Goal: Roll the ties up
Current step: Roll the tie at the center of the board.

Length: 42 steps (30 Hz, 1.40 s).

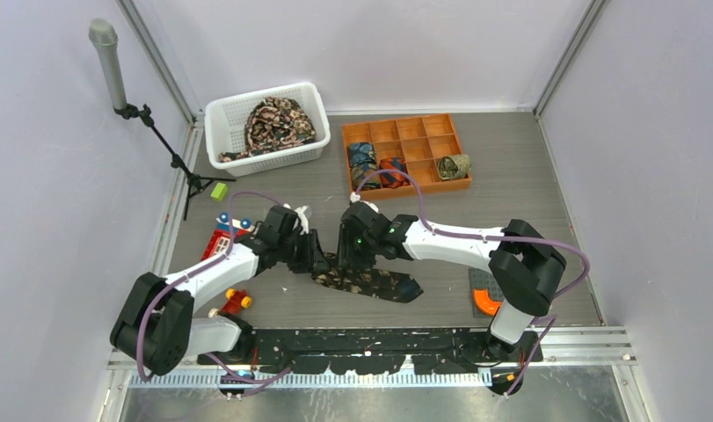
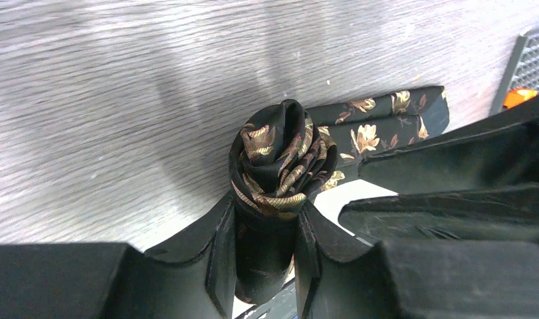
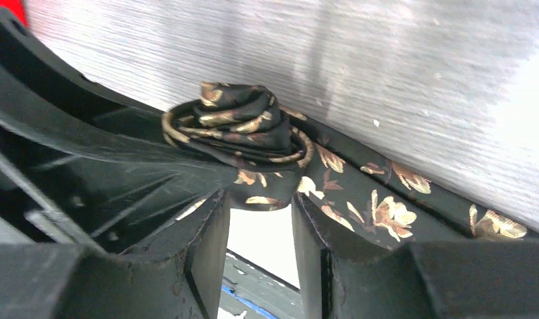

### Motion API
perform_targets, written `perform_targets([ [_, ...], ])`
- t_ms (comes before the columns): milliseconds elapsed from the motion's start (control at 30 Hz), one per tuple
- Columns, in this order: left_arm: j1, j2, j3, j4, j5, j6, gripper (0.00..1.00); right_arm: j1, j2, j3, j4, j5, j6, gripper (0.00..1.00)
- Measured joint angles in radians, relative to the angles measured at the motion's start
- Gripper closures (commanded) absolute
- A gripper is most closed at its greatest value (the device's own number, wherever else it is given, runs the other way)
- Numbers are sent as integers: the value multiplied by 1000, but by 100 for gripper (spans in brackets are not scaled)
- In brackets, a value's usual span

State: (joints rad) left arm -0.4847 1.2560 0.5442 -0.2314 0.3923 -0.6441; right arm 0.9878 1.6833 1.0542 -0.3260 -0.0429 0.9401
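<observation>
At the centre of the top view, both arms meet over a long black fabric necktie with a tan floral print (image 1: 374, 283). It lies flat on the table, its left end wound into a tight roll (image 2: 280, 156). Our left gripper (image 2: 266, 207) pinches that roll, one finger pressed against each side. Our right gripper (image 3: 260, 199) has its fingers somewhat apart with the underside of the roll at their tips; we cannot tell whether they bear on the cloth.

We judge the roll to be the weak point. The layers look slippery and only the pinch holds them, so an uneven release or a tug from the flat tail could let the coil spring open or slide out sideways. The two grippers sit very close and could knock each other.

We work on a smooth grey wood-grain tabletop (image 1: 528, 202) with pale walls closing it in. Toward the upper left of the top view, a white plastic basket (image 1: 273, 156) holds a heap of patterned ties (image 1: 273, 123). Right of it, an orange compartment tray (image 1: 412, 132) holds four finished rolls (image 1: 454, 165). A grey microphone on a black stand (image 1: 106, 53) occupies the far upper left.
</observation>
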Motion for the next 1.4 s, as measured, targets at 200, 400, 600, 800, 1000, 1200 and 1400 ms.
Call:
perform_targets([
  [200, 0, -68, 44, -149, -127, 22, 74, -2, 38, 103, -8, -3, -27, 63],
  [400, 0, -99, 83, -254, -234, 43, 74, -2, 95, 143, -16, -17, -32, 71],
  [600, 0, -99, 116, -318, -304, 55, 75, -2, 148, 163, -10, -53, -27, 77],
  [800, 0, -99, 148, -360, -352, 61, 76, -2, 212, 171, 43, -100, -13, 81],
  [1000, 0, -97, 164, -386, -382, 71, 78, -2, 284, 198, 101, -157, 12, 81],
  [1200, 0, -92, 185, -414, -418, 77, 78, -2, 346, 261, 120, -191, 20, 82],
  [1400, -11, -72, 208, -439, -454, 78, 79, -3, 399, 308, 138, -226, 35, 82],
])
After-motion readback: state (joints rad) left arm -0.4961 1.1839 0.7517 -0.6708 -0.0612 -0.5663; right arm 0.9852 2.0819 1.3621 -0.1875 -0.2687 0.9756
